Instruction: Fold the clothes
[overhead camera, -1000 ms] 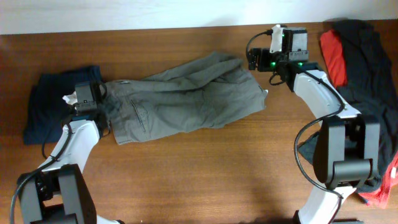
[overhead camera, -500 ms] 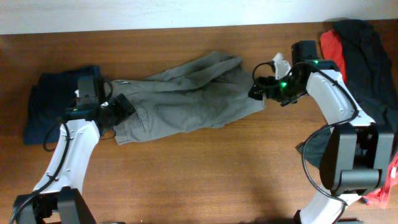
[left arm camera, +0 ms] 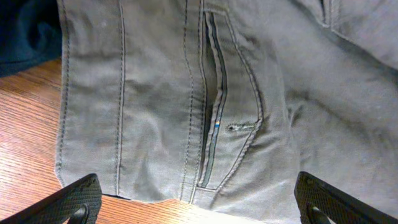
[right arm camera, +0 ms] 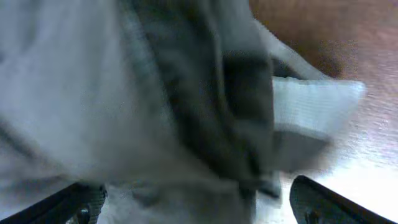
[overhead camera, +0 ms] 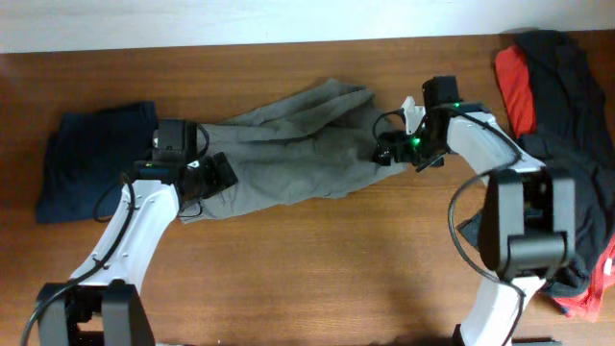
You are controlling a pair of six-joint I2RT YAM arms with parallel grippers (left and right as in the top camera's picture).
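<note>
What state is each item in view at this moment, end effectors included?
large grey-khaki cotton shorts: unfolded, rumpled, spread across the table.
small dark navy-blue garment: lying at the shorts' left end.
black and red garments: heaped at the right edge.
left end effector: open, over the shorts' pocket end, holding nothing.
right end effector: open, at the shorts' white-label end, not closed on it.

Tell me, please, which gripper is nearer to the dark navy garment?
Left. The left gripper is over the shorts' end next to the navy garment; the right gripper is at the shorts' opposite end, much farther away.
</note>
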